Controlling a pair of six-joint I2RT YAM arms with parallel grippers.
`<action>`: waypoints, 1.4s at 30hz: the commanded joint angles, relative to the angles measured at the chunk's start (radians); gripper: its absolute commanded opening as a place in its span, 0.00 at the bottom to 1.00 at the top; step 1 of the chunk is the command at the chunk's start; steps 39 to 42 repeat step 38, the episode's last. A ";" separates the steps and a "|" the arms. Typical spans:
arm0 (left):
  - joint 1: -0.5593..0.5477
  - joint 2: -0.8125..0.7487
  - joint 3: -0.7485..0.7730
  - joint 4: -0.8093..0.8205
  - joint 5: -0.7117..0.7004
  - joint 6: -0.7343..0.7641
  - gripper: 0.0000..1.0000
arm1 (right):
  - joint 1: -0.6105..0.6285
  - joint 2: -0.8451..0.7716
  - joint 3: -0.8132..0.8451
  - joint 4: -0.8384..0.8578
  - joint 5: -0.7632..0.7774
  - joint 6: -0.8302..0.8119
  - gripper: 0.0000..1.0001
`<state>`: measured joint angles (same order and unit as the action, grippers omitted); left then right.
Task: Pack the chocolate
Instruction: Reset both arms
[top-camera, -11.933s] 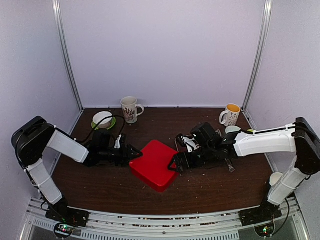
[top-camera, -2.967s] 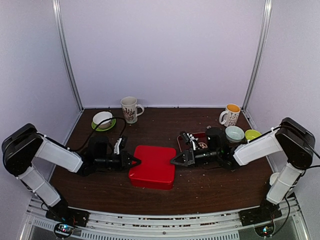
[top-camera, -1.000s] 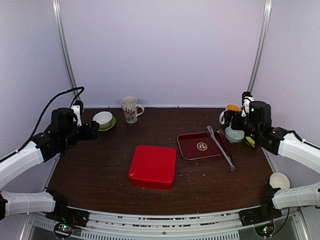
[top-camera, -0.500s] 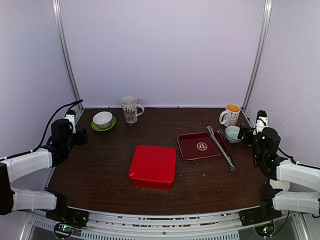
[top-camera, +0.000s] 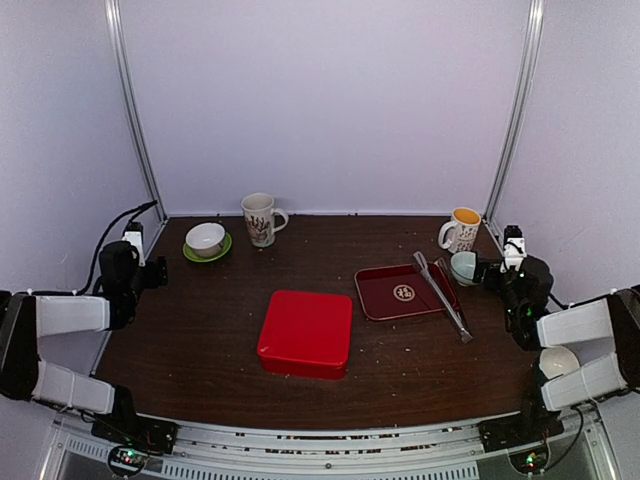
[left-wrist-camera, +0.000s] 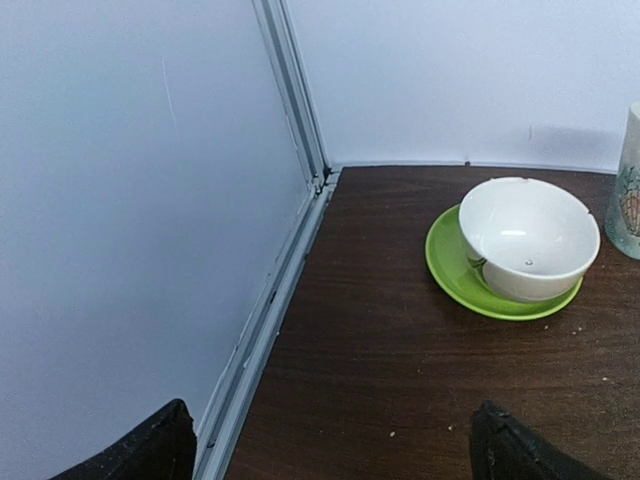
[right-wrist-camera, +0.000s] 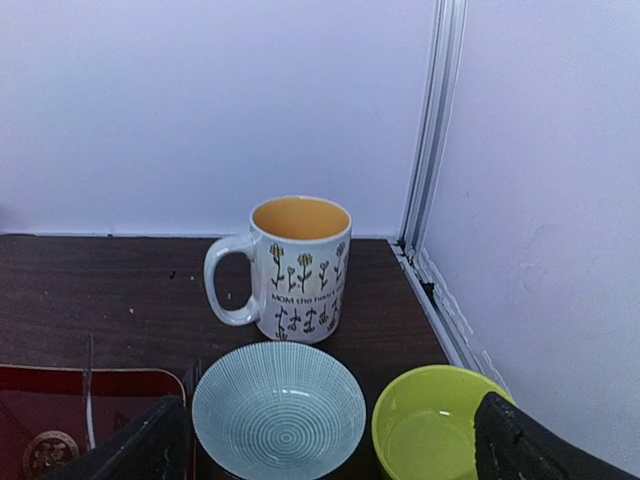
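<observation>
A dark brown wooden table (top-camera: 200, 380) stands under soft, even light, boxed in by a plain pale lilac back wall (top-camera: 320, 100), left wall (top-camera: 50, 120) and right wall (top-camera: 590, 120) that meet at grey metal posts (top-camera: 137, 120) at its far corners, with a metal rail (top-camera: 320, 445) along its near edge.

White bowl (left-wrist-camera: 527, 240) on green saucer (left-wrist-camera: 450, 272), back left of dark wooden worktop (top-camera: 200, 335); cream patterned mug (top-camera: 259, 218) near. Metal tongs (top-camera: 441, 297) across dark red square tray (top-camera: 380, 285). Flower-printed mug (right-wrist-camera: 298, 268), ribbed pale-blue bowl (right-wrist-camera: 278, 410), lime bowl (right-wrist-camera: 435, 437) back right

Closed red box (top-camera: 305, 332) flat at mid-table; chocolate out of sight.
</observation>
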<state>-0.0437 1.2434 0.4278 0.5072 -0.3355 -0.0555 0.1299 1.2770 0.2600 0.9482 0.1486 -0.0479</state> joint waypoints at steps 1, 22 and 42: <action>0.027 0.060 0.022 0.121 0.062 0.004 0.97 | -0.023 0.069 -0.027 0.140 0.018 0.039 1.00; 0.090 0.174 -0.099 0.494 0.191 0.063 0.98 | -0.047 0.081 -0.014 0.146 0.022 0.057 1.00; 0.090 0.182 -0.090 0.493 0.228 0.077 0.98 | -0.047 0.081 -0.008 0.135 -0.007 0.052 1.00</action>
